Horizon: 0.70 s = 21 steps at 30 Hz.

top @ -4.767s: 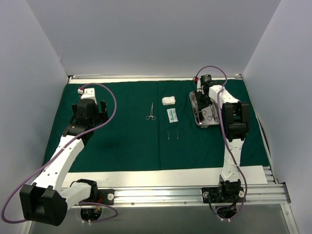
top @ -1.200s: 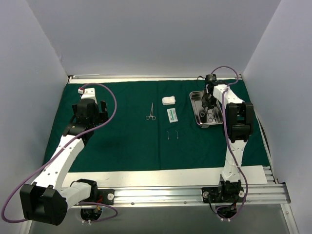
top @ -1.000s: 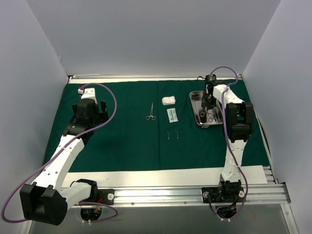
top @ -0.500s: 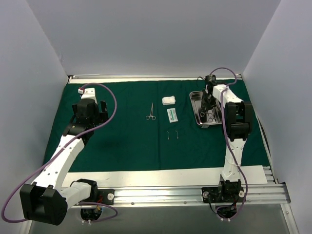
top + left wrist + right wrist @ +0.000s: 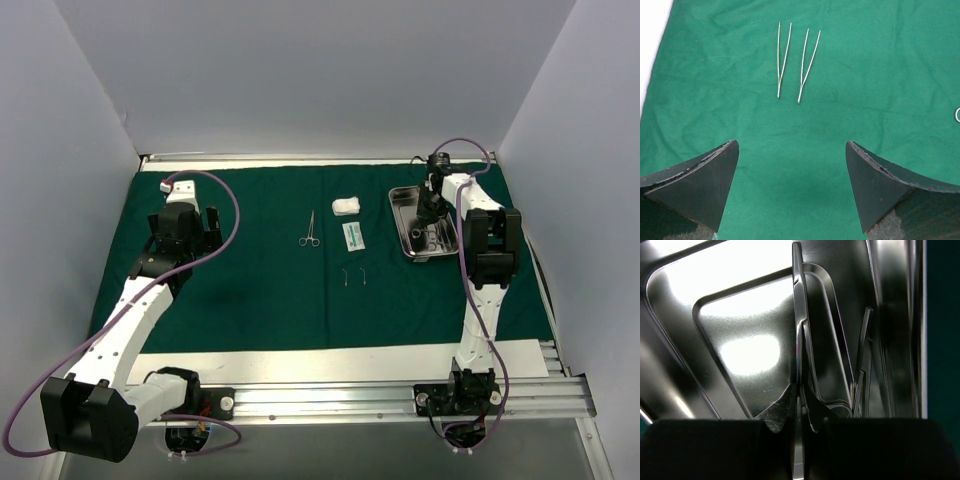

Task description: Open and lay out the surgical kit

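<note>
From above, the dark green drape (image 5: 250,290) lies spread flat over the table. The steel tray (image 5: 400,220) sits at the far right, and the scissors (image 5: 310,229), gauze wad (image 5: 346,205), packet (image 5: 353,236) and two tweezers (image 5: 353,277) are set out in the middle. The right gripper (image 5: 431,210) reaches down into the tray, while the left gripper (image 5: 182,232) hovers over bare cloth at the far left, well apart from everything. The left wrist view shows its fingers (image 5: 695,185) spread wide and holding nothing, with the tweezers side by side on the cloth beyond them. The right wrist view shows the fingertips (image 5: 781,412) pressed together on a slim steel instrument (image 5: 799,330) in the tray, with a second instrument (image 5: 862,365) just to its right near the tray wall. The step looks to be lifting this piece out to join the row. The pinch is thin and the steel slick, so a slow, straight lift seems wise, clearing the rim and the neighbouring piece before carrying it left.
</note>
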Tool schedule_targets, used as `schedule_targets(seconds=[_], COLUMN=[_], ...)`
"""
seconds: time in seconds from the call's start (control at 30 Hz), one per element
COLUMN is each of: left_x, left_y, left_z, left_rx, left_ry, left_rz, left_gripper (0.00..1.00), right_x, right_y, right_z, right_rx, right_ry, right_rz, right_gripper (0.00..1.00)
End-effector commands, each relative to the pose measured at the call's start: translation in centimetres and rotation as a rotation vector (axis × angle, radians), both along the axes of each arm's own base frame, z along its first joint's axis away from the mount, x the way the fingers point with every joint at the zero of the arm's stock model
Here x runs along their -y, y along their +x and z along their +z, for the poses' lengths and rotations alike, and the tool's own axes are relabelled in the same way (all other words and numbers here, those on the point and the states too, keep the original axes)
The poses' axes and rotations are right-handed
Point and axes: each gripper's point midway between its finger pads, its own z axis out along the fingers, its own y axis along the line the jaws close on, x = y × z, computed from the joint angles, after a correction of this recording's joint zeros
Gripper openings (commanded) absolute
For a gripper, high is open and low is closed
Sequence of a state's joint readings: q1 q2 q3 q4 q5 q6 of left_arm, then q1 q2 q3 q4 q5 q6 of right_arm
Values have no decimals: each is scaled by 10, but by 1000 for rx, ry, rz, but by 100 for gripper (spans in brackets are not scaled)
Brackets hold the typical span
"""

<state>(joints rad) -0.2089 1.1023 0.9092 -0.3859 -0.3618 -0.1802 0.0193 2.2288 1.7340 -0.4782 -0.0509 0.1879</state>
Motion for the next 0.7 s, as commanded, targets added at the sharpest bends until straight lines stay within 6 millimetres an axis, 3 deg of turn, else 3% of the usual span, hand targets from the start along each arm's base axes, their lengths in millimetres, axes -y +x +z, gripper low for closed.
schedule_targets(seconds=[0.0,0.2,0.3,0.67], left_x=[2,1,2,2], left_y=[2,2,2,2], left_z=[13,13,13,14], left_rx=[48,48,49,51], left_ry=[-14,-12,-12,-15], left_rz=[-4,-2,-2,-4], left_gripper=[97,97,97,97], right_x=[2,-1,-6,-20], right_y=[-34,-2,5,11], right_z=[-23,45,65,96], right_rx=[-118,97,165,271], right_ry=[8,22,51,128], right_rz=[40,45,52,62], right_gripper=[0,0,0,0])
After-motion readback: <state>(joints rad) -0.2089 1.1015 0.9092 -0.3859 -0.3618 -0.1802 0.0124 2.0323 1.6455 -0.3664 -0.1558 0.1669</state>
